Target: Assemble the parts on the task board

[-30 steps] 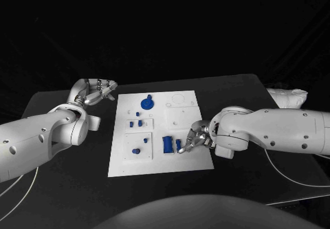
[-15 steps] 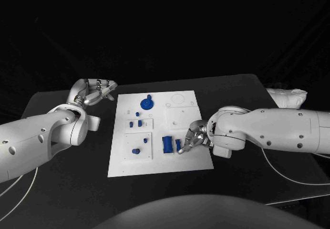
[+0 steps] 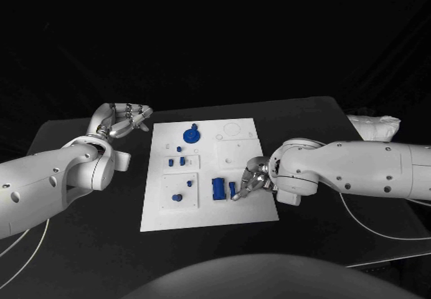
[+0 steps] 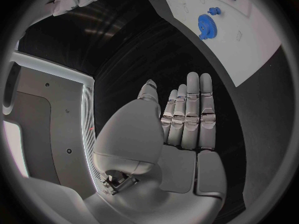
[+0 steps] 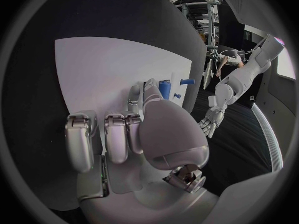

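The white task board [image 3: 207, 212] lies mid-table with several blue parts on it: a gear [image 3: 191, 134], two small blocks [image 3: 177, 161], a peg [image 3: 191, 184], a round piece [image 3: 177, 197] and a tall block [image 3: 218, 188]. My right hand [image 3: 254, 180] rests at the board's right side. Its thumb and a finger touch a small blue part [image 3: 233, 188] that stands beside the tall block; the right wrist view shows that part [image 5: 164, 88] at the fingertips. My left hand [image 3: 126, 118] hovers off the board's far left corner, flat and holding nothing [image 4: 187, 114].
A white bundle [image 3: 375, 128] sits at the table's far right edge. Thin cables [image 3: 382, 232] run over the black table [image 3: 89, 243] on the right. The left wrist view shows the gear [image 4: 206, 25] on the board [image 4: 255, 45].
My right hand has stayed at the small blue part. The left hand and the other parts have not moved.
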